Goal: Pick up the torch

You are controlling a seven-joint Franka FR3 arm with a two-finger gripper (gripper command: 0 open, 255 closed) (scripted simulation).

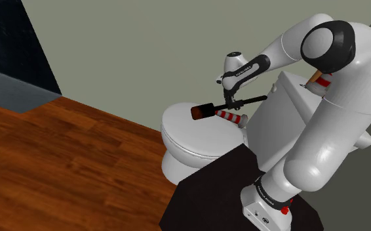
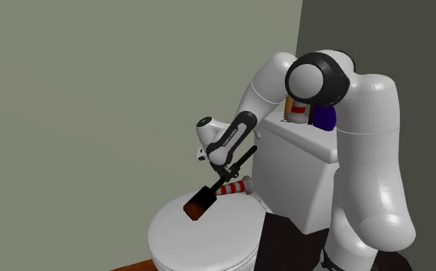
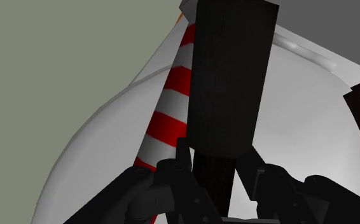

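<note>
Gripper [image 1: 231,100] is clamped on the torch [image 1: 204,111]. In the wrist view both fingers [image 3: 166,178] press the thin black handle from either side, and the thicker black body [image 3: 226,83] runs on ahead of them.

Torch is black with a red-brown head. It sits over the closed toilet lid [image 1: 197,134], in front of the tank [image 1: 282,111]. In the shoulder view it lies near level, head toward that view's left. In the second exterior view the torch [image 2: 199,204] slants, head low over the lid [image 2: 201,242] and handle end up by the gripper [image 2: 226,171]. It looks clear of the lid, but I can't tell whether the head touches.

A red-and-white striped stick [image 1: 230,117] lies on the lid at the tank's foot, just beside and under the torch handle. The wrist view shows the stick [image 3: 172,121] running alongside the torch, outside the fingers and not held.

Step, as I judge it: grasp is made and the lift is barely begun or about to begin.

Next move calls for a straight rise away from the lid with the grip kept tight. The hold is on the thin handle and the heavy head hangs out to one side, so the torch could pivot or slip. The path should also stay clear of the stick and the tank's front edge.
</note>
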